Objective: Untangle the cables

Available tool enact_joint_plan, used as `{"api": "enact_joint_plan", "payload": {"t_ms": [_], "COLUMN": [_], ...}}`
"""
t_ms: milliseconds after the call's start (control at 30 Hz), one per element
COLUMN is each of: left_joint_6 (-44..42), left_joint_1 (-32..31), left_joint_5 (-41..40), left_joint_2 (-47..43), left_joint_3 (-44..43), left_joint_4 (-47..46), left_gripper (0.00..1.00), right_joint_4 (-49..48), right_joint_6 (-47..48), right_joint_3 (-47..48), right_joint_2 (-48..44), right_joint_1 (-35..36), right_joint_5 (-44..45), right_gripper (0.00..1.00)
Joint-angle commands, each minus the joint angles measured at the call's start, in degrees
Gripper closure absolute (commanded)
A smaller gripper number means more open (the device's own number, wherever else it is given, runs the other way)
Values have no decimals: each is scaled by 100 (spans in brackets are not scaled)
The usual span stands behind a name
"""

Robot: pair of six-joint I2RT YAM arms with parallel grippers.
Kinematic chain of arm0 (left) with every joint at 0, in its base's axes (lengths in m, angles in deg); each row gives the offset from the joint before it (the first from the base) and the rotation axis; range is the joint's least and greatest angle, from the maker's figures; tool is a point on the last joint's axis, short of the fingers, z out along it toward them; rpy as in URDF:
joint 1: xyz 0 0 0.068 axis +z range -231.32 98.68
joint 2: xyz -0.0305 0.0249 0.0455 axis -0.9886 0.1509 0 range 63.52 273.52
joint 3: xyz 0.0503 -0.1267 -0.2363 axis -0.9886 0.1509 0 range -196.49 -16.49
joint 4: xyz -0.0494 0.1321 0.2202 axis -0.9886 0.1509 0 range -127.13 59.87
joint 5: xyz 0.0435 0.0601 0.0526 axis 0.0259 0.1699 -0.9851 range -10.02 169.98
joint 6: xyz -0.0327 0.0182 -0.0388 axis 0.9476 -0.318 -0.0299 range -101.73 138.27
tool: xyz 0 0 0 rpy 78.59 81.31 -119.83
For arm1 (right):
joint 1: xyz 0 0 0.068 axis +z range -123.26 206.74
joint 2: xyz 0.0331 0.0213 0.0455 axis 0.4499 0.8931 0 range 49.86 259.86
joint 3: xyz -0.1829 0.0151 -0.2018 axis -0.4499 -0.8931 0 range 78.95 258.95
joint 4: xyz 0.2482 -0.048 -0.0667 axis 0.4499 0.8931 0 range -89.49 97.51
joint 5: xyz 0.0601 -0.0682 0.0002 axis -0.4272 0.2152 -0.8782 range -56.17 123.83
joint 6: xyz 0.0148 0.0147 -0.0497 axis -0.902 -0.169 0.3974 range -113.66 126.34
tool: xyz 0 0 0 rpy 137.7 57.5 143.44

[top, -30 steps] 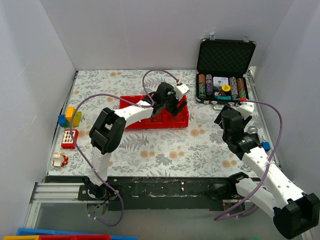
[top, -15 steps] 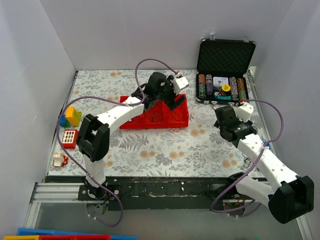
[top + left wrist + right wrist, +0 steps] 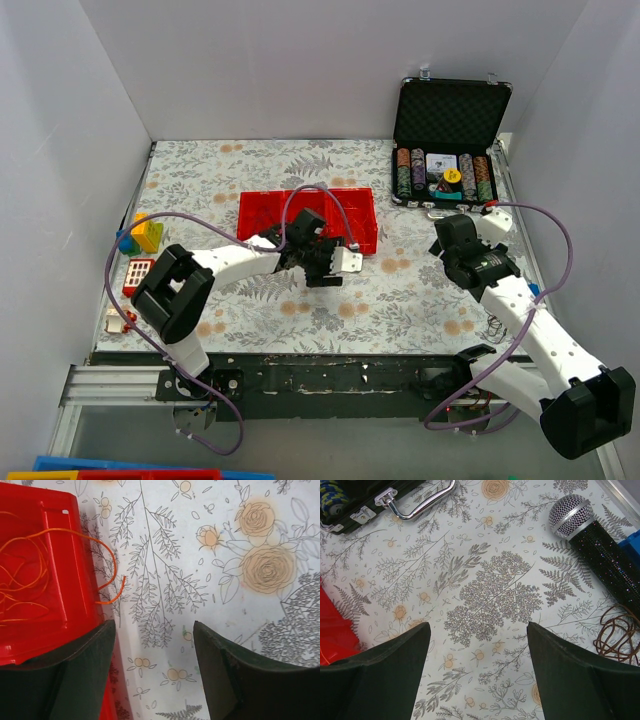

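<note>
Thin orange cables (image 3: 27, 577) lie in loose loops inside the red tray (image 3: 75, 555), and one end (image 3: 112, 582) hangs over its rim onto the table. A small brown coil of thin cable (image 3: 620, 632) lies by the microphone; it also shows in the top view (image 3: 497, 325). My left gripper (image 3: 154, 630) is open and empty, low over the table just in front of the red tray (image 3: 262, 210), its left finger by the rim. My right gripper (image 3: 478, 630) is open and empty above bare tablecloth. In the top view the left gripper (image 3: 322, 275) is mid-table and the right gripper (image 3: 452, 248) is at the right.
An open black case of poker chips (image 3: 450, 135) stands at the back right, its handle (image 3: 415, 502) near my right gripper. A black microphone (image 3: 592, 532) lies at the right. Toy blocks (image 3: 140, 232), (image 3: 138, 272) sit along the left edge.
The left arm has come back from over the red tray to the table in front of it. The tray still lies flat. The right arm has shifted slightly.
</note>
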Motion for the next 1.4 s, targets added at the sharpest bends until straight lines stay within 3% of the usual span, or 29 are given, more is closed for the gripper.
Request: {"api": "enact_joint_plan", "payload": {"t_ms": [0, 200, 300, 467, 833, 1100, 1367], "left_joint_6": [-1096, -1905, -2257, -2328, -2855, -2908, -2829], "left_joint_1": [0, -17, -44, -61, -88, -88, -88], "left_joint_5": [-128, -32, 74, 215, 408, 364, 320], "left_joint_2": [-154, -189, -75, 162, 461, 532, 558], "left_joint_3": [269, 999, 1053, 947, 780, 710, 534], "left_joint_4": [-952, -2534, -2597, -3063, -2694, -2615, -2492], "left_gripper": [38, 39, 39, 51, 67, 91, 100], "right_joint_4": [-323, -561, -675, -789, -895, -913, -886], "right_joint_6": [-5, 118, 153, 233, 321, 277, 285], "right_joint_3": [-74, -223, -293, -364, -460, -452, -417], "right_joint_2": [-130, -253, -297, -341, -437, -393, -429], "right_joint_1": [-33, -33, -33, -24, -33, -50, -68], "right_joint_5": [-64, -205, -275, -389, -398, -442, -398], "right_gripper": [14, 16, 16, 18, 20, 21, 23]}}
